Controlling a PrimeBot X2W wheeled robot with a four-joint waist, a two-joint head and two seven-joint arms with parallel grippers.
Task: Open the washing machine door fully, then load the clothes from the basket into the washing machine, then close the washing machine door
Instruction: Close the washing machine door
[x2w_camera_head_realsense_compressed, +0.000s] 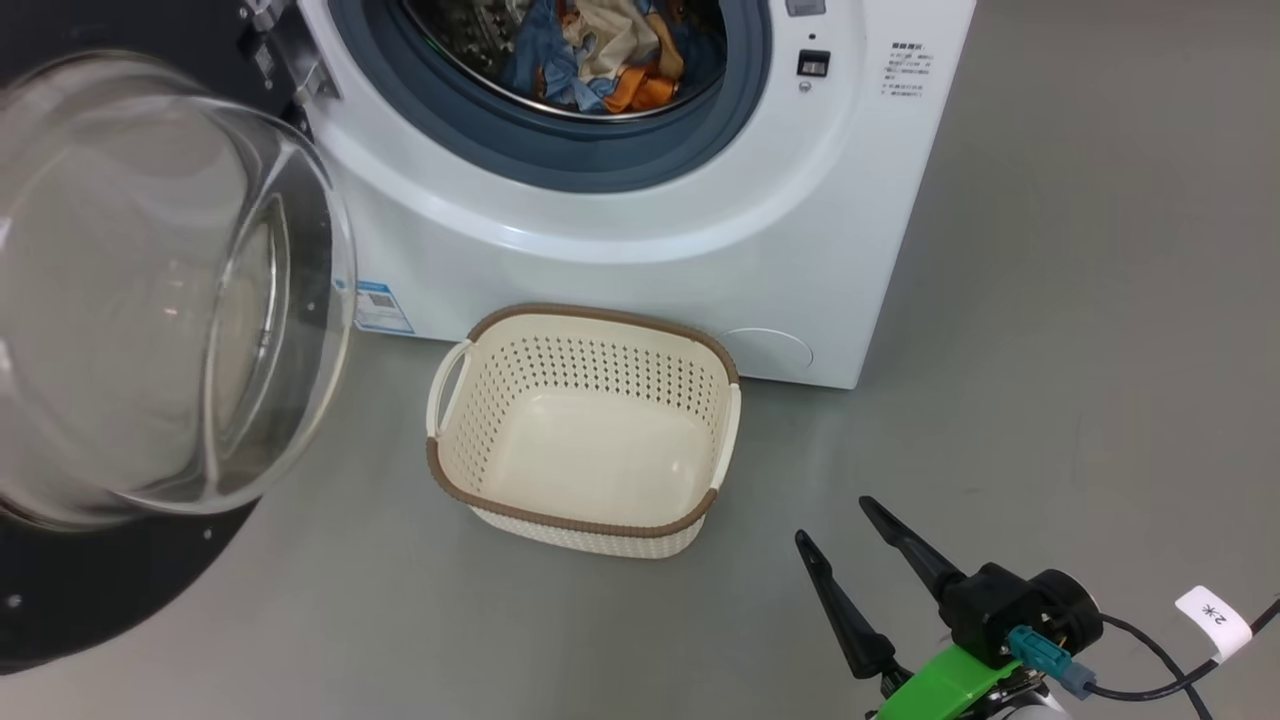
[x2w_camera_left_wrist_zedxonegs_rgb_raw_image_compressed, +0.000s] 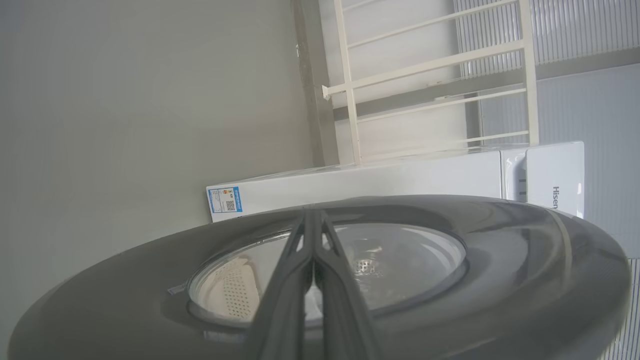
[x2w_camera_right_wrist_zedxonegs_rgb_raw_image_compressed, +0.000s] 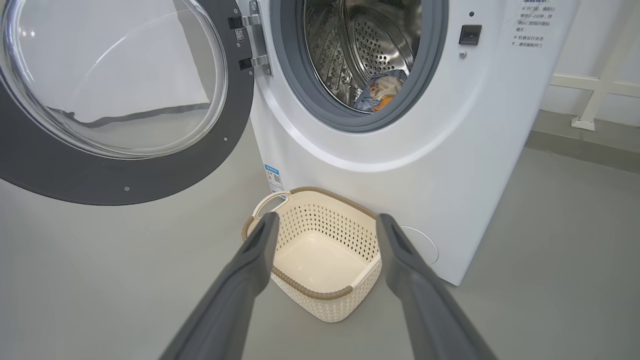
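Note:
The white washing machine (x2w_camera_head_realsense_compressed: 640, 230) stands ahead with its door (x2w_camera_head_realsense_compressed: 150, 300) swung open to the left, glass bowl bulging toward me. The clothes (x2w_camera_head_realsense_compressed: 610, 60), blue, beige and orange, lie inside the steel drum (x2w_camera_right_wrist_zedxonegs_rgb_raw_image_compressed: 365, 45). The cream basket (x2w_camera_head_realsense_compressed: 585, 430) sits empty on the floor in front of the machine. My right gripper (x2w_camera_head_realsense_compressed: 835, 525) hovers open at the lower right, short of the basket (x2w_camera_right_wrist_zedxonegs_rgb_raw_image_compressed: 320, 260). My left gripper (x2w_camera_left_wrist_zedxonegs_rgb_raw_image_compressed: 312, 220) is shut, its fingers laid against the door's outer black rim (x2w_camera_left_wrist_zedxonegs_rgb_raw_image_compressed: 500, 260).
Grey floor (x2w_camera_head_realsense_compressed: 1080, 300) spreads to the right of the machine. A cream railing (x2w_camera_left_wrist_zedxonegs_rgb_raw_image_compressed: 430, 75) and a wall stand behind it. A cable with a white tag (x2w_camera_head_realsense_compressed: 1210, 620) trails from my right wrist.

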